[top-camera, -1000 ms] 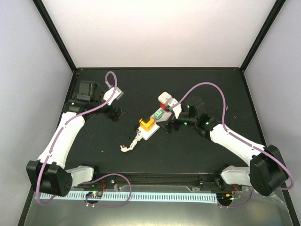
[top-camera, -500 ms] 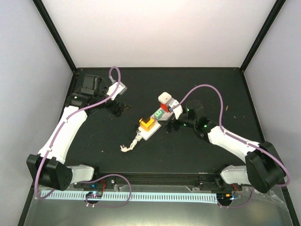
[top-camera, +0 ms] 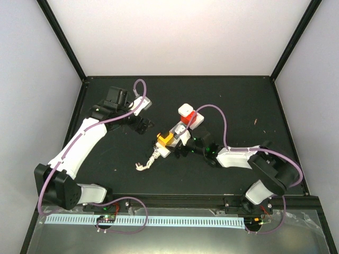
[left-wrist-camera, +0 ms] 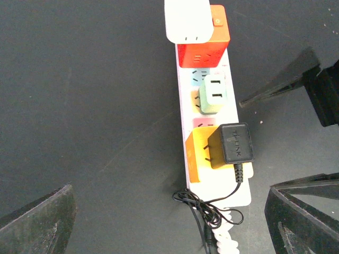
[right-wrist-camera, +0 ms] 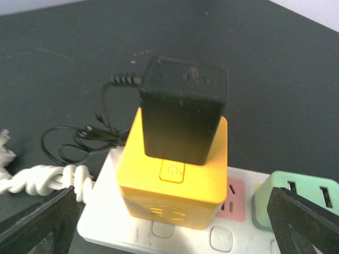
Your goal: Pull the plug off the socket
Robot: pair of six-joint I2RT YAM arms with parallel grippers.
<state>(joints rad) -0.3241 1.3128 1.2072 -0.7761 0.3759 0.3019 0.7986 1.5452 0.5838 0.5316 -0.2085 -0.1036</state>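
The socket is a white power strip lying diagonally mid-table. A yellow cube, a green cube and a red cube sit on it. A black plug adapter stands on the yellow cube; in the left wrist view two of its prongs show. A white plug sits on the red cube. My right gripper is open, its fingers either side of the yellow cube, touching nothing. My left gripper is open and empty, left of the strip.
The strip's white coiled cord stub trails toward the front left, with the adapter's thin black cable tangled over it. Pink outlet face lies between the yellow and green cubes. Black frame posts and white walls bound the table.
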